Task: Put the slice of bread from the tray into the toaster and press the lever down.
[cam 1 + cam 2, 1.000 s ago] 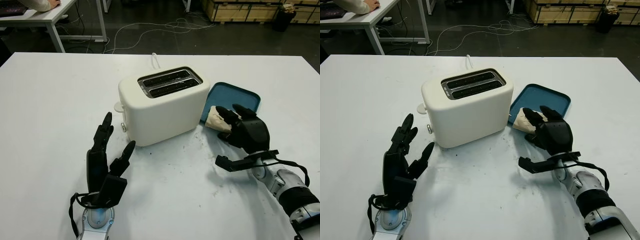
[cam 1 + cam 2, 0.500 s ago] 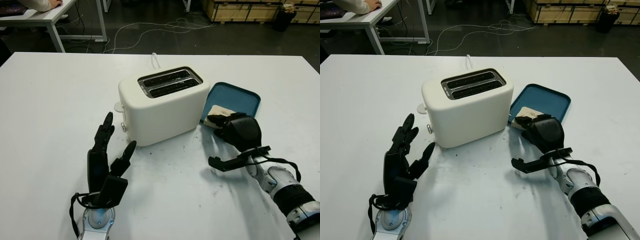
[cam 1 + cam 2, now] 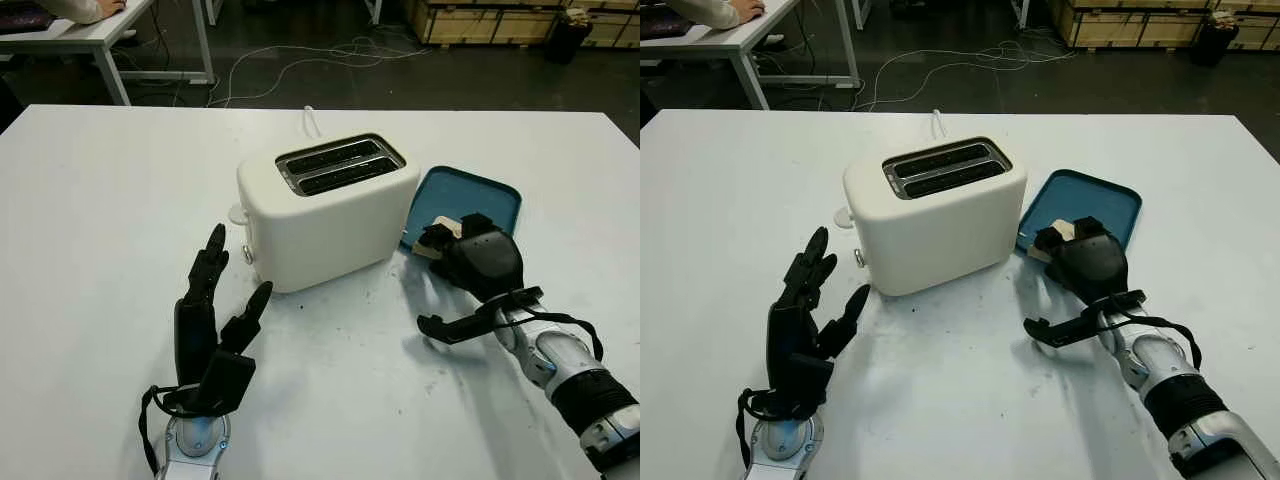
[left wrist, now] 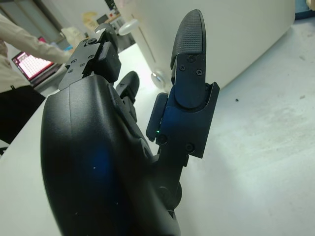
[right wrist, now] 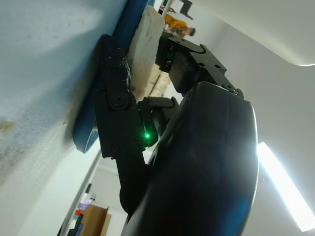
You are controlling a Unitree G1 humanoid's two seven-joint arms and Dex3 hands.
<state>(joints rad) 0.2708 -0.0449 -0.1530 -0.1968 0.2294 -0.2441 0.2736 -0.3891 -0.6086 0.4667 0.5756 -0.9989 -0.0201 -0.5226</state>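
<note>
I see a white table (image 3: 90,200) with dark scuff marks, cables on the floor beyond. The bread slice (image 3: 441,229) lies at the blue tray's (image 3: 480,195) near corner, beside the white toaster (image 3: 325,210). My right hand (image 3: 478,262) covers it, fingers (image 5: 112,88) clenched around the slice. My left hand (image 3: 212,330) is released, near the toaster's lever (image 3: 246,254).

Dark floor (image 3: 300,40), loose white cables (image 3: 300,60), wooden crates (image 3: 480,20).
</note>
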